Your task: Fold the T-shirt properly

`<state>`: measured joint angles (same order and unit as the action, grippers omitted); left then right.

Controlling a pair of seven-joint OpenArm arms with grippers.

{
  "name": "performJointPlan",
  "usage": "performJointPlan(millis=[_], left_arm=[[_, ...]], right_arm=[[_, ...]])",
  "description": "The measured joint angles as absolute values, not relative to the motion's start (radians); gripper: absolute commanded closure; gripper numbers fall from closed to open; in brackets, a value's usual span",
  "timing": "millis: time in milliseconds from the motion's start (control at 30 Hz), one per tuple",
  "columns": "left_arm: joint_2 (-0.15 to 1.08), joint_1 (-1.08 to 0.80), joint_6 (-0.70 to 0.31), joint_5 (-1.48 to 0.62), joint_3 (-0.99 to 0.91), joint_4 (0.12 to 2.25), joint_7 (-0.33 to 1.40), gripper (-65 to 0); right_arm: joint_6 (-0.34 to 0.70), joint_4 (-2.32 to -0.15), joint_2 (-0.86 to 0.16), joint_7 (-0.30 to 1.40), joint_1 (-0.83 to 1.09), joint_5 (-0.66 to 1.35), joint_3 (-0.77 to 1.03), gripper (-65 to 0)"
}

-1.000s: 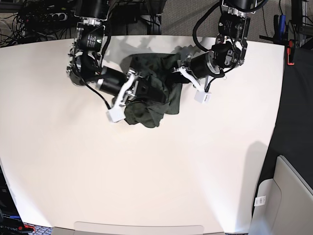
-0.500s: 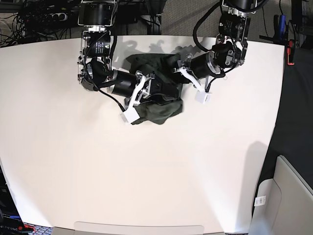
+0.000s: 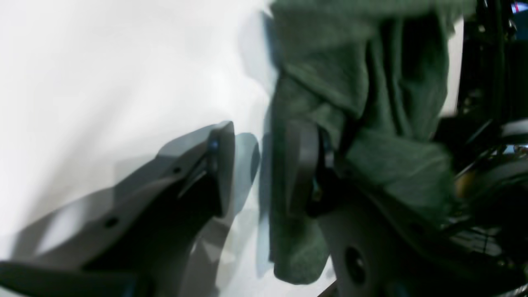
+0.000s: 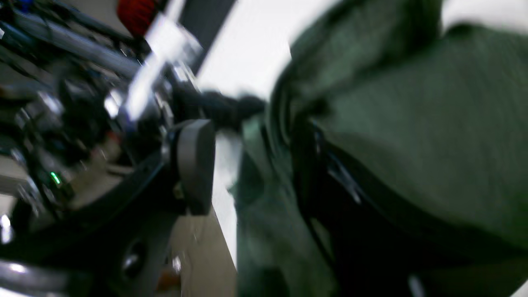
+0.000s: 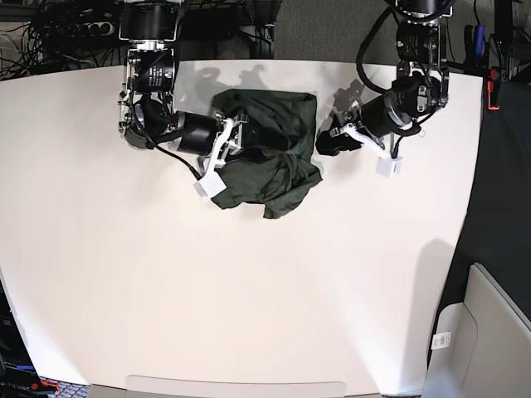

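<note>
The dark olive T-shirt [image 5: 274,141] lies crumpled in a heap on the white table [image 5: 249,290] near its far edge. My right gripper [image 5: 226,143] is at the heap's left side. In the blurred right wrist view its jaws [image 4: 247,165] stand wide apart, with T-shirt fabric [image 4: 412,103] draped over one finger and lying in the gap. My left gripper [image 5: 330,143] sits just right of the shirt. In the left wrist view it [image 3: 262,169] is open, and the T-shirt's edge [image 3: 371,82] rests against one finger [image 3: 303,165], with bare table in most of the gap.
Cables and equipment [image 5: 66,33] crowd the space beyond the table's far edge. A pale bin [image 5: 489,332] stands off the table at the lower right. The table's right edge [image 5: 473,166] runs close to my left arm.
My left gripper has opened and drawn back to the right, off the shirt. The right gripper has opened too. The shirt has settled lower and spread a little.
</note>
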<state>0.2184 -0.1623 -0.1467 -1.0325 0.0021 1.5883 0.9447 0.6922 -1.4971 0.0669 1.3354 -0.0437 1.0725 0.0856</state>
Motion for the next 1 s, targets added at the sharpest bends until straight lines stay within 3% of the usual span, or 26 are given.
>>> performJointPlan(millis=[133,467,633,1000], left_arm=[[0.214,-0.163,-0.147,-1.032,-0.01,1.588,0.945,-20.6],[0.236,-0.167,-0.146,-1.032,-0.01,1.618,0.958,-20.2],[0.273,-0.166,-0.146,-1.032,-0.014,1.729,0.958,-14.5],[0.232,-0.215,-0.149,-1.042,-0.006,1.958,1.015,-14.0]], right_arm=[[0.692,-1.591,0.049,1.336,-0.025,1.167,0.043,-27.2],[0.692,-1.6,-0.027,1.362,-0.019,1.156,-0.036,-27.2],[0.693,-1.6,-0.073,1.388,-0.049,1.158,-0.039,-27.2],[0.693,-1.539,-0.139,1.372,-0.194,1.156,0.229,-27.2]])
